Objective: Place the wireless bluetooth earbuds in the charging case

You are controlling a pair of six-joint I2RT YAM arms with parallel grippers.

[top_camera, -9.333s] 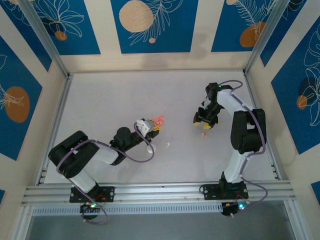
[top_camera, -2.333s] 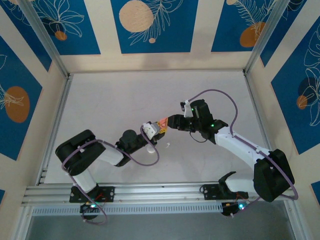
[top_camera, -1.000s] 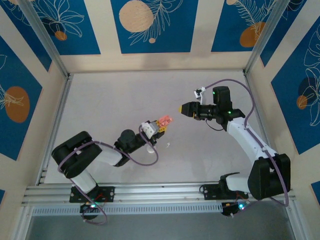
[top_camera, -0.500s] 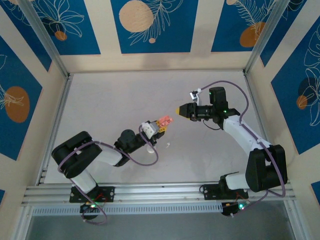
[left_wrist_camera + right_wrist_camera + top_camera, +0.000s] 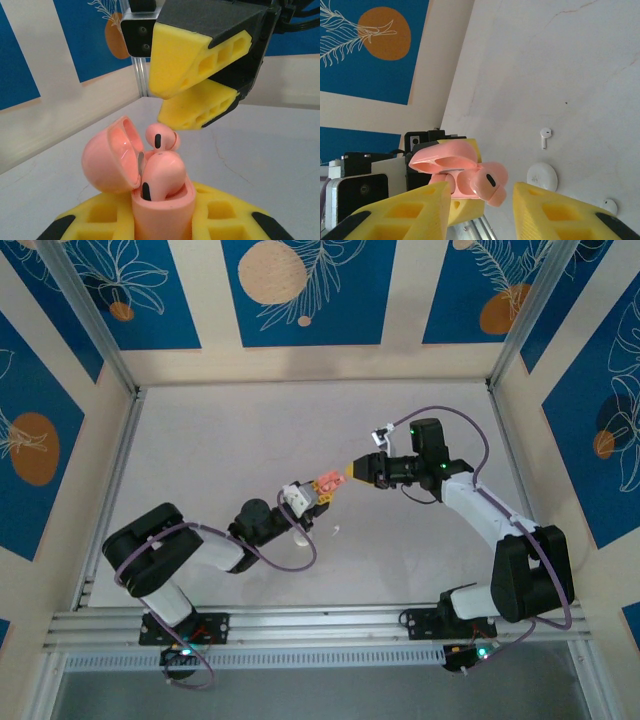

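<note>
My left gripper (image 5: 306, 497) is shut on the base of a pink charging case (image 5: 162, 212) and holds it upright, lid (image 5: 106, 156) swung open. One pale pink earbud (image 5: 161, 174) stands tilted in the near socket, its head above the rim. A second pink earbud (image 5: 163, 137) pokes up behind it. My right gripper (image 5: 353, 471) hovers open right at the case, its yellow fingers (image 5: 200, 50) just above the earbuds. In the right wrist view the case (image 5: 445, 155) and the protruding earbud (image 5: 490, 182) lie between my spread right fingers (image 5: 560, 207), untouched.
On the table below the case lie a white earbud (image 5: 545, 136), a round white case (image 5: 542, 176) and another white piece (image 5: 610, 205). The white case (image 5: 302, 537) and earbud (image 5: 336, 531) sit just right of the left forearm. Aluminium rails edge the table.
My right gripper has travelled left over the last second, closing the gap to the pink case. The left gripper and the case have stayed put.
</note>
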